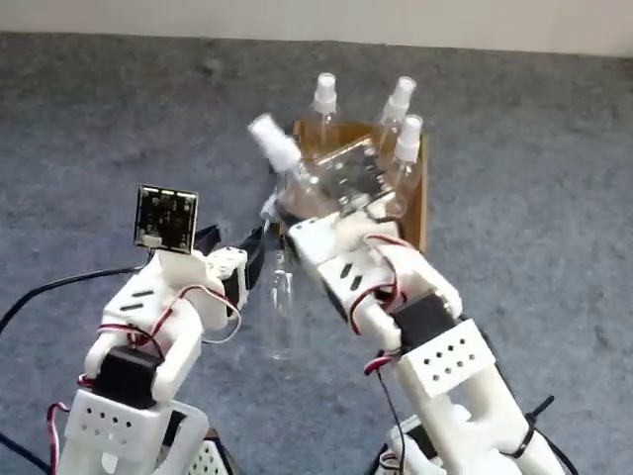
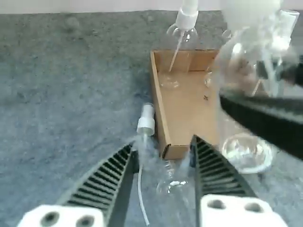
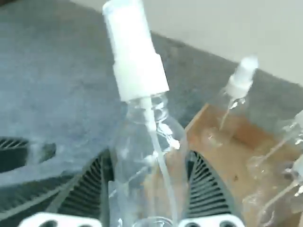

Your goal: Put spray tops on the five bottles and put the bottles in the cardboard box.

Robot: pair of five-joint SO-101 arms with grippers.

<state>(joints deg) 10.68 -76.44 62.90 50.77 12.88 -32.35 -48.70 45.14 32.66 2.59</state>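
A: Where do we find the right tool (image 3: 149, 168)?
B: Clamped on a tilted bottle (image 3: 142, 156) with its spray top (image 3: 135, 56) on, at the edge of the cardboard box (image 1: 423, 198). Three capped bottles (image 1: 394, 117) stand inside.
A: And the left tool (image 2: 162, 144)?
B: We see it opening over another capped bottle (image 2: 165, 182), down by the counter (image 1: 534, 148), just outside the box.

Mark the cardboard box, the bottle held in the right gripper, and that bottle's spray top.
cardboard box (image 2: 189, 101), left wrist view, bare brown floor of the box.
held bottle (image 3: 142, 161), right wrist view, clear body below the neck.
spray top (image 3: 136, 56), right wrist view, white head.
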